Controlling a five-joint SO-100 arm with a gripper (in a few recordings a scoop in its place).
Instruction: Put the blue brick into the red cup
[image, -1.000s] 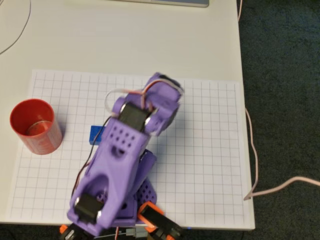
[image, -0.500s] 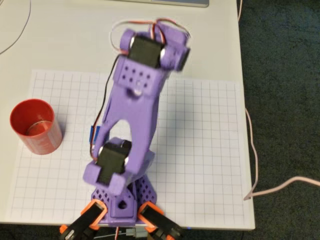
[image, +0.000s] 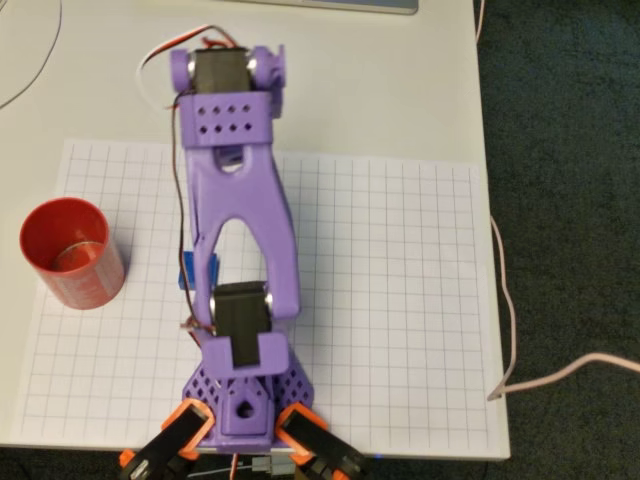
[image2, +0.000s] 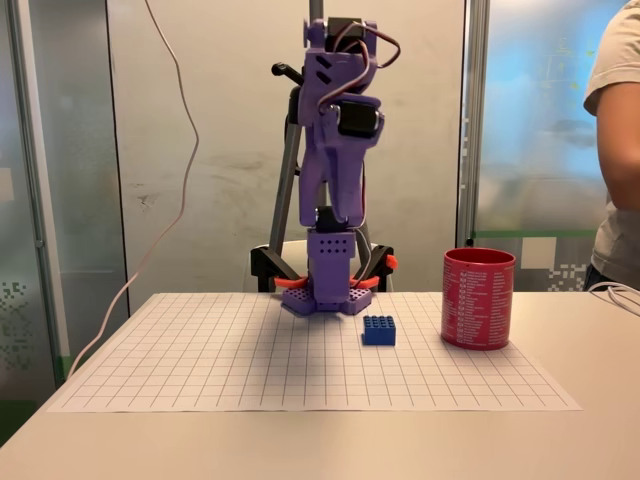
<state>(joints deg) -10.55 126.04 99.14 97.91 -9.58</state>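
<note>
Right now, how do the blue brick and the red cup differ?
The blue brick is small, low, boxy and studded; the red cup is much taller, round and open-topped. The brick lies close to the arm's base, the cup farther out near the grid sheet's edge. Both rest on the grid sheet, untouched.

Faint unreadable white print on the red cup (image2: 478, 298).

A pale counter (image2: 600, 440) carried a white gridded sheet (image2: 250, 370). On the sheet stood the red cup (image2: 478, 298), the blue brick (image2: 379, 330) just beside it, and the purple arm's base (image2: 328, 297).
</note>
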